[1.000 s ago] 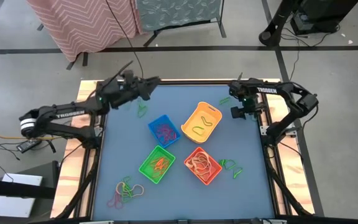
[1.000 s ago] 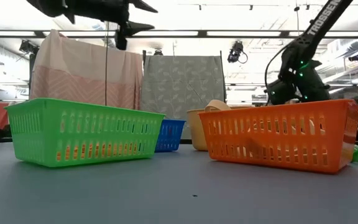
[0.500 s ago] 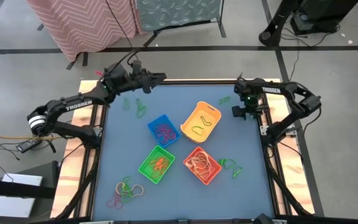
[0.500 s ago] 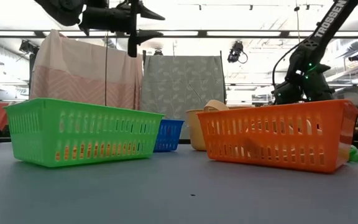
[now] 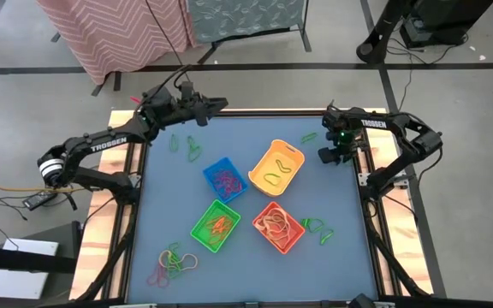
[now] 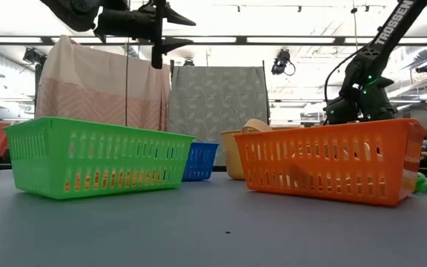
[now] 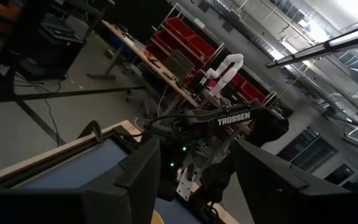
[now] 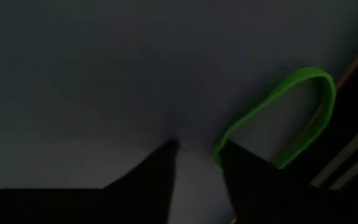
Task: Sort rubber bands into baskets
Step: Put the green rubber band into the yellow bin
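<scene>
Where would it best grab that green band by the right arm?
Probably from straight above, pinching one thin side of the green band. It lies flat as an open loop by the table's edge, and the right tool already has a finger beside its strand.

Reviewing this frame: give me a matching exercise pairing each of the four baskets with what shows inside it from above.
Column A:
1. blue basket
2. yellow basket
3. green basket
4. orange basket

Column B:
a. two green bands, otherwise bare floor
b. pale and orange bands in a tangle
c. pink and red bands
d. orange bands

Pairs: 1-c, 2-a, 3-d, 4-b
</scene>
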{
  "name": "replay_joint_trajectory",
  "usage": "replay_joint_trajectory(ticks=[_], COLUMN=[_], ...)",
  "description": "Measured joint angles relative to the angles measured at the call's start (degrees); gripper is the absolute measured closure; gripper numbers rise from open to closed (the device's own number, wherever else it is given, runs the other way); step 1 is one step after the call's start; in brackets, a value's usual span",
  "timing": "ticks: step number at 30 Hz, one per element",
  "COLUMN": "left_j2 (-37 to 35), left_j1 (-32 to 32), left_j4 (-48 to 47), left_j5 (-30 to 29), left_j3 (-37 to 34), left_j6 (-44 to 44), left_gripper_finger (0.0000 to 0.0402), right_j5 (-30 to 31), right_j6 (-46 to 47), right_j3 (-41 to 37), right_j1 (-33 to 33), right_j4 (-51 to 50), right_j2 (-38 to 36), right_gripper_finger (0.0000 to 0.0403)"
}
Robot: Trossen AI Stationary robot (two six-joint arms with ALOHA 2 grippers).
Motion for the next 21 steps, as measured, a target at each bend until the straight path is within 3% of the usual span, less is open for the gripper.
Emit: replay_joint_trajectory(ticks=[4, 6, 10, 15, 21], left_j2=[0.0, 0.0, 0.0, 0.0, 0.0], left_j1=[0.0, 0.0, 0.0, 0.0, 0.0], left_j4=[0.0, 0.0, 0.0, 2.2, 3.0], left_j5=[-0.1, -0.1, -0.1, -0.1, -0.1], left_j3=[0.0, 0.0, 0.0, 0.0, 0.0], left_j6=[0.0, 0.0, 0.0, 0.1, 0.2], left_gripper_finger=[0.0195, 0.0195, 0.0195, 0.0195, 0.0195], right_j5=[0.2, 0.4, 0.5, -0.7, -10.1], right_j6=[0.0, 0.0, 0.0, 2.9, 11.5], right_j3=[0.1, 0.1, 0.7, 5.4, 10.7], right_j1=[0.0, 0.0, 0.7, 3.4, 10.1], right_j4=[0.1, 0.1, -1.1, -3.3, 9.7], right_j2=[0.0, 0.0, -1.7, -9.2, -18.8], right_gripper_finger=[0.0361, 0.0390, 0.0393, 0.0397, 0.0399])
